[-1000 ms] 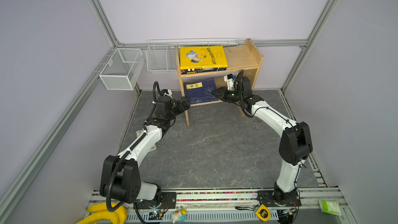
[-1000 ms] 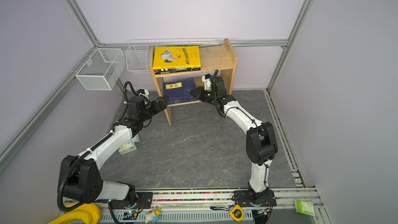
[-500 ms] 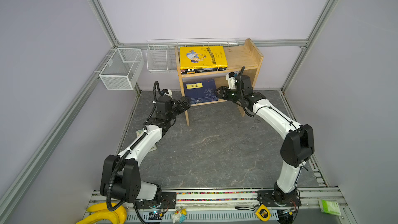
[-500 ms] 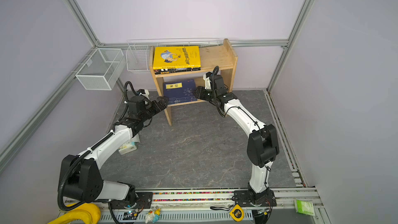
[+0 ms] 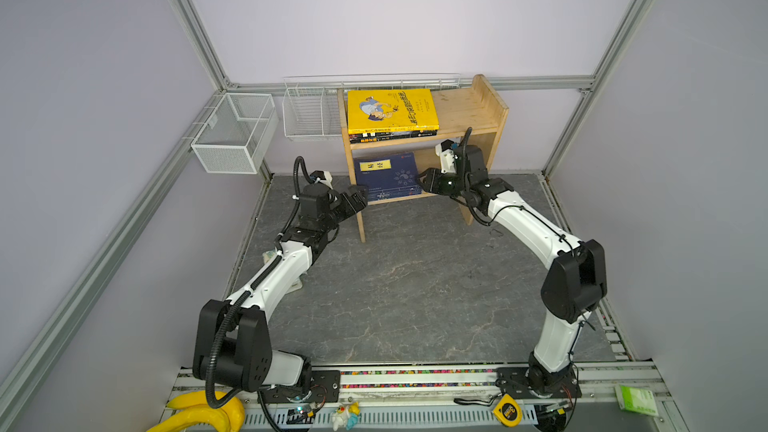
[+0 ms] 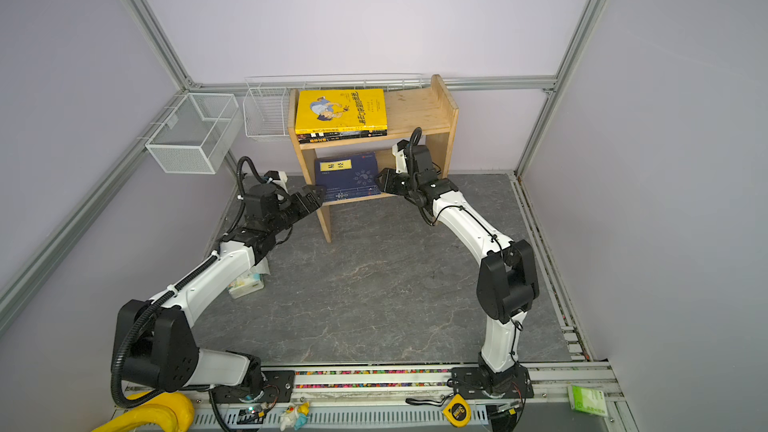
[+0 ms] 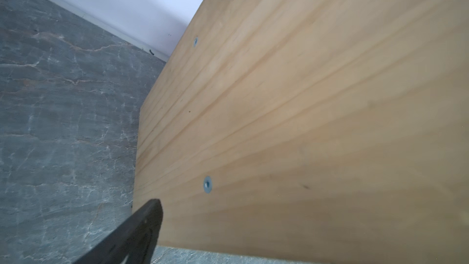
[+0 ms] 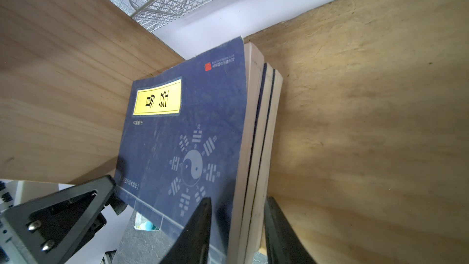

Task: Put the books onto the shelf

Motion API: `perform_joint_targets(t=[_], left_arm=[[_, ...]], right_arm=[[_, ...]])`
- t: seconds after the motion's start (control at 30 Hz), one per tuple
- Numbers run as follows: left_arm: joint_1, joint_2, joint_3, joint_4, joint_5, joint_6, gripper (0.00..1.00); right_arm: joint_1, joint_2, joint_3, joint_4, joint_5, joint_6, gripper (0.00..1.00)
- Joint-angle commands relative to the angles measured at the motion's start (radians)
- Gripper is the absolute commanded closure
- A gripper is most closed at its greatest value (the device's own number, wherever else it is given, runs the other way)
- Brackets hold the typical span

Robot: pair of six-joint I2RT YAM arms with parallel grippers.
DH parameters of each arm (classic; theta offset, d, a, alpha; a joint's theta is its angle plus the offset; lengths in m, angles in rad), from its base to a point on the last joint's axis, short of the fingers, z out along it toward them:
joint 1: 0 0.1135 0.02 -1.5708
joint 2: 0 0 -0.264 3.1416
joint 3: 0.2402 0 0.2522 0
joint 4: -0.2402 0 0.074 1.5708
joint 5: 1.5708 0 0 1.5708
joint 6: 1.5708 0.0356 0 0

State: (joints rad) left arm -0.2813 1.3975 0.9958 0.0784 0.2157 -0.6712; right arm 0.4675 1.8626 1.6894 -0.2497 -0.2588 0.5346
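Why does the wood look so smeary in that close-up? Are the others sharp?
Left wrist view: the shelf panel is very close, its grain soft and dim toward one corner. Right wrist view: the navy books are crisp, the dark fingers in front blurred. Both top views: sharp, evenly lit.

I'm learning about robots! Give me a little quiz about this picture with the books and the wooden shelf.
1. True or false: the yellow book lies on the lower tier of the shelf.
2. Pick one. The right hand is: A) at the edge of the navy books; B) above the yellow book; C) behind the shelf.
3. Fill in: the white wire things hanging beside the shelf are ____.
Key: 1. False, it lies on the top tier. 2. A. 3. baskets.
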Motion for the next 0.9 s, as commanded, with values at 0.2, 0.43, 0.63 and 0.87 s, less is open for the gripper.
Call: perform_joint_targets(t=[0.2, 0.43, 0.63, 0.87], left_arm=[[0.004, -0.144, -0.082, 0.200, 0.167, -0.004, 0.00], [0.004, -0.276, -0.160, 0.098, 0.268, 0.056, 0.00], [0.004, -0.452, -0.233, -0.134, 0.177, 0.172, 0.01], [0.009, -0.621, -0.316, -0.260, -0.161, 0.238, 0.01]], right_arm=[[0.007, -0.115, -0.090, 0.119, -0.010, -0.028, 0.50], [0.006, -0.254, -0.214, 0.155, 0.009, -0.084, 0.36], [0.008, -0.422, -0.371, 0.087, 0.079, -0.144, 0.14], [0.004, -0.648, -0.560, -0.069, 0.314, -0.214, 0.12]])
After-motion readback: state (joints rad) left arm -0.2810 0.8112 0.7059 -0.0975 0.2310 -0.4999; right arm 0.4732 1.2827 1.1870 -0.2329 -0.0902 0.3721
